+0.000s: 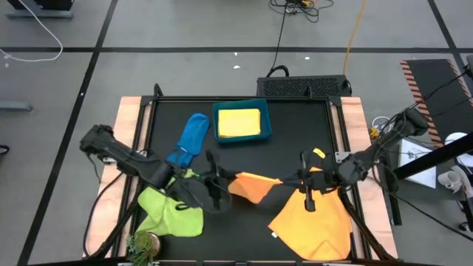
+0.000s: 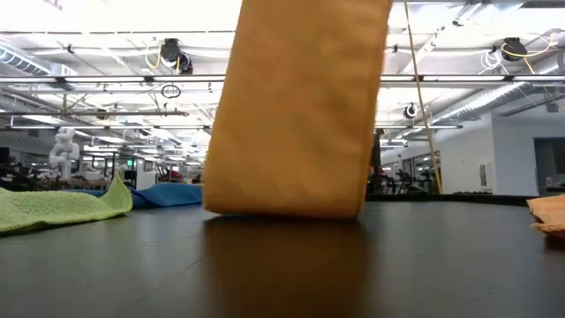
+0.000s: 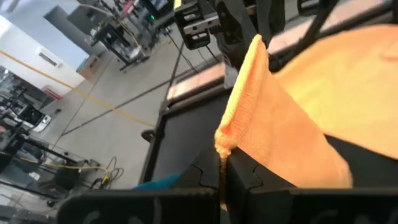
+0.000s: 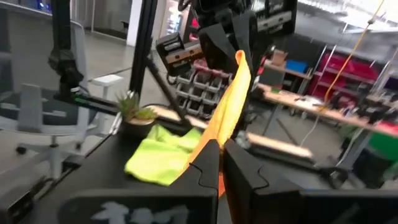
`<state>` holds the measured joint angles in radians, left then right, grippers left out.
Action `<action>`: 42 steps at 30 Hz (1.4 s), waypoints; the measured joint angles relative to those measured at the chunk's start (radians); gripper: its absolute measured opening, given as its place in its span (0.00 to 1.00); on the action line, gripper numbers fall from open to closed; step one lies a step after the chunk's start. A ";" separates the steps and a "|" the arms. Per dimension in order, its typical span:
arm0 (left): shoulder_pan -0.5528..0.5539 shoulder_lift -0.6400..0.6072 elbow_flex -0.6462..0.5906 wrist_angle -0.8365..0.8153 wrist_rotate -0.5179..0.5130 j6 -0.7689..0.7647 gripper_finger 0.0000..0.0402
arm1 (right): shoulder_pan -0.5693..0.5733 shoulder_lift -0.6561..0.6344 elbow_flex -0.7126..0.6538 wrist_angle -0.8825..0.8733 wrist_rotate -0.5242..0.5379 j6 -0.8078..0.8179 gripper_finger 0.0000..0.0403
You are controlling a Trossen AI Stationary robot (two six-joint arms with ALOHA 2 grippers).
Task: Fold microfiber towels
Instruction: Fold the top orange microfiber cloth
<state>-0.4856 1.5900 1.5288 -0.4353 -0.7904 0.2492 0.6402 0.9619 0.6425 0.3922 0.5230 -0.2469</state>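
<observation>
Bright ceiling strips (image 2: 265,79) glare overhead in my low view, washing the upper room nearly white. The dark desk (image 2: 282,265) carries a soft sheen. Both my wrist views are smeared with blur, my own fingers (image 4: 211,168) unfocused.

- Both arms are dark, near-black, built of slim tubular links with bulkier rounded joint housings.
- The left gripper (image 1: 215,182) and right gripper (image 1: 305,184) carry black fingers with stepped, notched inner edges.
- The wrist blocks bear white labels.
- Black cables run along the arms.
</observation>
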 joint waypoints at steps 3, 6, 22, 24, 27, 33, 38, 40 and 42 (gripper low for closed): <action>0.009 -0.044 0.000 0.003 0.003 0.016 0.00 | -0.017 0.006 0.098 -0.109 0.009 -0.037 0.00; 0.022 -0.076 0.000 0.001 0.005 0.012 0.00 | -0.040 0.024 0.196 -0.221 0.009 -0.041 0.00; -0.038 -0.088 0.000 0.052 -0.107 0.053 0.00 | -0.043 0.089 0.361 -0.352 0.002 -0.012 0.00; -0.034 -0.086 0.000 0.067 -0.165 0.060 0.00 | -0.047 0.090 0.361 -0.338 0.028 -0.033 0.00; 0.003 -0.086 0.000 0.087 -0.199 0.084 0.00 | -0.080 0.089 0.361 -0.342 0.106 -0.058 0.00; 0.114 -0.088 0.000 0.083 -0.175 0.072 0.00 | -0.176 0.074 0.361 -0.364 0.124 -0.062 0.00; 0.207 -0.088 0.000 0.095 -0.150 0.082 0.00 | -0.258 0.036 0.361 -0.363 0.126 -0.084 0.00; 0.240 -0.088 0.000 0.112 -0.137 0.097 0.00 | -0.295 0.013 0.361 -0.363 0.126 -0.090 0.00; 0.269 -0.088 0.000 0.134 -0.118 0.110 0.00 | -0.335 -0.011 0.361 -0.361 0.124 -0.095 0.00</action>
<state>-0.2166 1.5024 1.5284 -0.3017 -0.9088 0.3594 0.3051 0.9513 1.0035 0.0312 0.6465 -0.3422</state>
